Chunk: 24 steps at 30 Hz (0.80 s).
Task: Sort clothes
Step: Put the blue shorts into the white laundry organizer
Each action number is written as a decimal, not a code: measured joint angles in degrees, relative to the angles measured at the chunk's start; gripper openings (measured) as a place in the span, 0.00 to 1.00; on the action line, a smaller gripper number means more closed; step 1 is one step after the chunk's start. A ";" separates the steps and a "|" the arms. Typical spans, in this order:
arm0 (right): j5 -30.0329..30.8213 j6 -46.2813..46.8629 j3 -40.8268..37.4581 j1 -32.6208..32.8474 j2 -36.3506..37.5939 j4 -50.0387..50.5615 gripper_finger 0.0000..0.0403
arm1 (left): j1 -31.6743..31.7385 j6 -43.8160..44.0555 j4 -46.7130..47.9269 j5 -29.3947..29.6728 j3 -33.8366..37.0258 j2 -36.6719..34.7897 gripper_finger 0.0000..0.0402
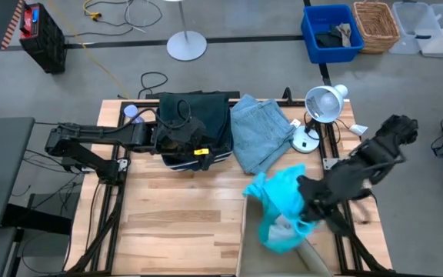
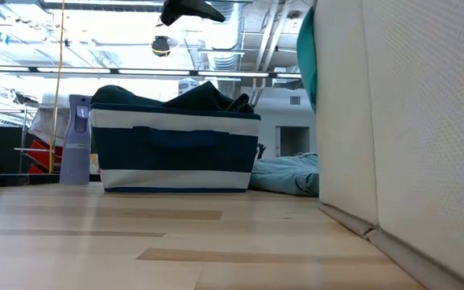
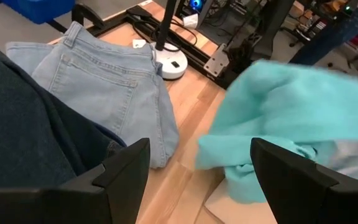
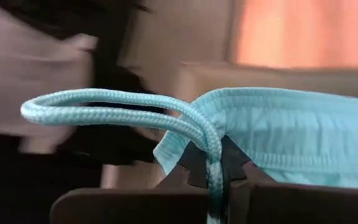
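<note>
The turquoise garment [image 1: 283, 206], a bright, soft, crumpled fabric with a stitched hem and a matching braided drawstring [image 4: 123, 112], is shown bunched at about four o'clock from the table's centre, draped over the rim of the beige fabric box [image 1: 246, 238]. It is clamped at its hem by the right gripper [image 1: 308, 201], whose fingers are pressed together on cloth and cord. A pale grey-blue denim garment [image 1: 261, 132], with a visible waistband and back pocket, is laid flat on the wooden table [image 1: 175, 215] at about one o'clock, just beside a white desk lamp [image 1: 320, 108]. Dark navy-teal garments [image 1: 206, 115] are heaped in the striped bin [image 2: 176, 153] at about eleven o'clock. The left gripper [image 1: 181, 138] is held above that bin, its fingers [image 3: 123, 168] spread wide apart and nothing seen between them. Off the table, a blue crate [image 1: 331, 32] containing dark cloth is seen at about one o'clock.
</note>
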<state>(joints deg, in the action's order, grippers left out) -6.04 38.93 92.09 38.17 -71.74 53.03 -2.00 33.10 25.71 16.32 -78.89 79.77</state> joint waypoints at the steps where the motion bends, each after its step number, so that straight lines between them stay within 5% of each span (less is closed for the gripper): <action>1: -0.12 0.06 0.00 0.73 0.83 -2.33 0.01 | 0.00 0.00 0.19 0.00 0.00 0.00 0.68; 19: -3.24 -3.17 0.06 8.21 8.95 -44.27 0.04 | 0.31 0.61 0.95 0.03 0.00 0.00 0.68; 24: -2.88 2.62 0.11 6.62 6.18 -39.71 0.06 | 0.31 0.28 0.92 0.04 0.01 0.00 0.68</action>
<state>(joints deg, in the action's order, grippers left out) -8.92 41.56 92.20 44.79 -65.56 13.32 -1.69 33.39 26.63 16.36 -78.89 79.77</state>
